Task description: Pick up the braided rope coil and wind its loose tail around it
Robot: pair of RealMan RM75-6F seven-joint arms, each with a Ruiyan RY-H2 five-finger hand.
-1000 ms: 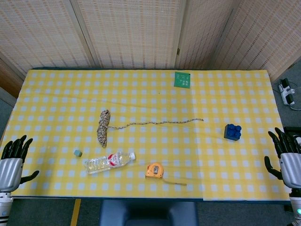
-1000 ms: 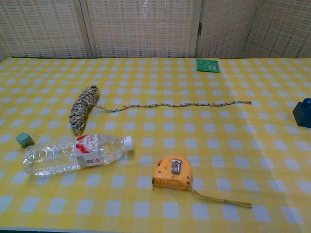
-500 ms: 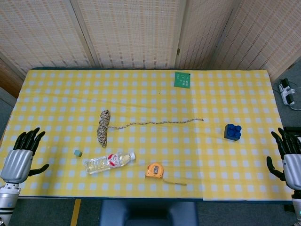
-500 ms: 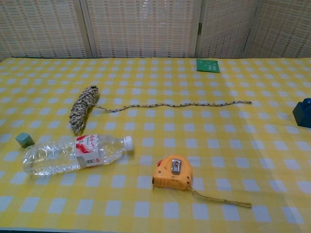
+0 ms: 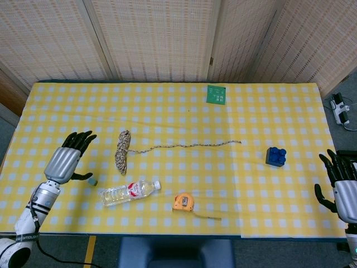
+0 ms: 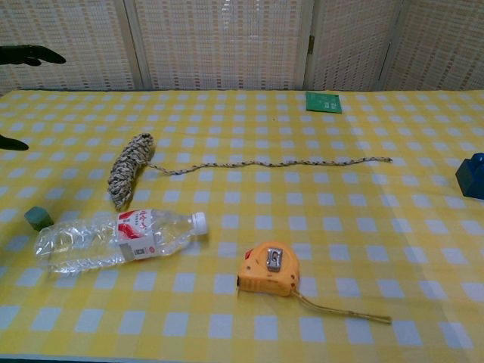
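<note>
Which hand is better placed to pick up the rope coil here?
The left hand. It hovers open over the table just beside the rope coil, while the right hand sits open at the right table edge, beyond the blue block and the tail's end.

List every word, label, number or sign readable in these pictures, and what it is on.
Nothing can be read for certain.
Water bottle: red and white label with print, too small to read.
Green card at the far edge: pale markings, too blurred to read.
Tape measure: no legible marking on its orange case.
Blue block and braided rope coil: no text visible.
</note>
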